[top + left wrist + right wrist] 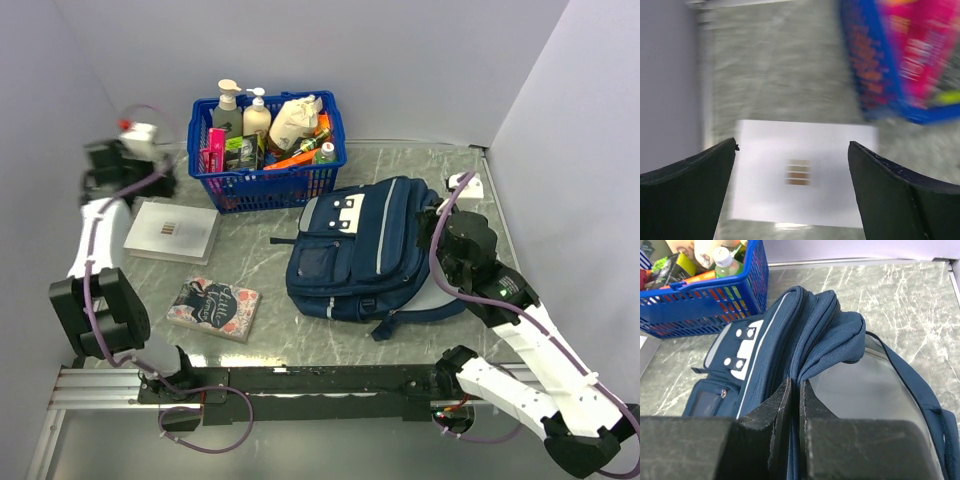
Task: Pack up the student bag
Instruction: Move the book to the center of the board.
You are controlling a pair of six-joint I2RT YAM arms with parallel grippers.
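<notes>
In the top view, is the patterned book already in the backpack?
No, the patterned book lies on the table left of the backpack.

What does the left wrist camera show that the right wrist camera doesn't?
Only left wrist: a white pad with a small brown mark, lying beneath the open left hand. Only right wrist: the navy backpack, its fabric pinched in the shut right hand. Both: the blue basket and the grey marbled table.

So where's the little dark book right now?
In the top view the book lies on the left side, just below the white box, left of the student bag.
</notes>
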